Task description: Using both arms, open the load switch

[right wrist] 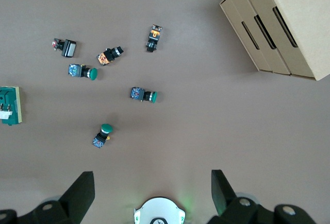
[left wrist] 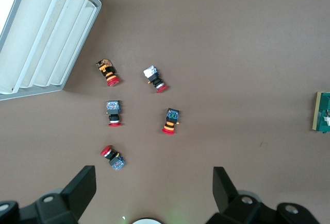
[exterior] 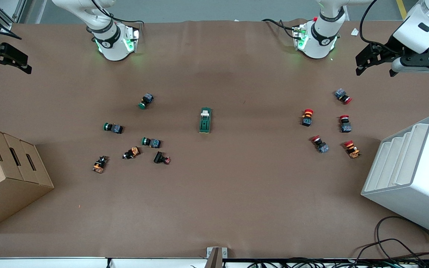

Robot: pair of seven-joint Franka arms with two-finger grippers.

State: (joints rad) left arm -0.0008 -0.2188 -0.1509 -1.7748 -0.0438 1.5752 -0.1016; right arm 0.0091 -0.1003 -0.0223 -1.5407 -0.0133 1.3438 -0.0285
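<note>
Front view: the small dark green rectangular load switch (exterior: 205,120) lies flat near the middle of the brown-covered desk (exterior: 214,201), its white toggle piece at the end toward the robot bases. From the switch, a scatter of green-capped and orange push buttons (exterior: 150,142) lies around 9 o'clock toward the right arm's end, and red-capped push buttons (exterior: 307,117) around 3 o'clock toward the left arm's end. A tan cardboard box with three slots (exterior: 9,175) is cut off by the frame edge at the right arm's end; a white stepped plastic bin (exterior: 415,171) is cut off at the left arm's end. The right gripper (exterior: 4,59) is only partly in frame, up above the desk's edge. The left gripper (exterior: 372,59) hangs above the desk near the white bin, its white arm bent back out of frame.

Left wrist view: the left gripper (left wrist: 154,190) has its black fingers (left wrist: 80,188) spread wide with nothing between them, over bare desk beside the red buttons. The load switch (left wrist: 322,112) is cut off at the frame edge.

Right wrist view: the right gripper (right wrist: 153,190) likewise has its fingers (right wrist: 80,190) spread and empty, above the green buttons. The load switch (right wrist: 10,105) is partly cut off.
</note>
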